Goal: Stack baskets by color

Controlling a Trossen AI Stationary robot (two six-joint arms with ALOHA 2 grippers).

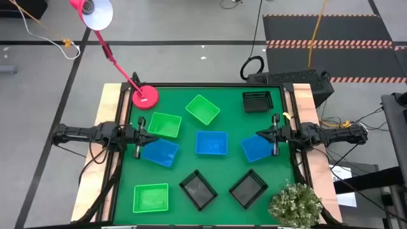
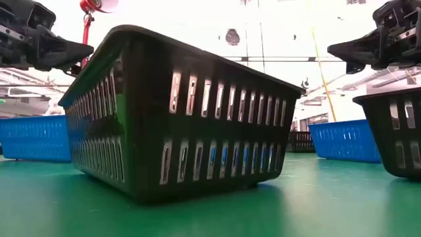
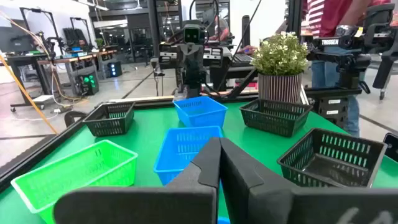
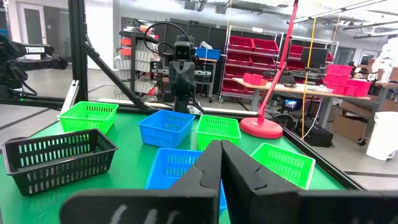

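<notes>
**Nine baskets unstacked, both arms idle**

A black basket (image 2: 177,115) filled the centre of the low view. From above, three green baskets (image 1: 203,109) sat centre to lower left of the mat (image 1: 229,127), three blue baskets (image 1: 211,143) across the middle, black ones lower centre and upper right. Left gripper (image 1: 141,135) at mid-left and right gripper (image 1: 272,135) at mid-right were fully closed, holding nothing

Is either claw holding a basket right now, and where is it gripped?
Nothing is held. The left claw and the right claw are both shut and empty above the mat, with the baskets unstacked.
</notes>
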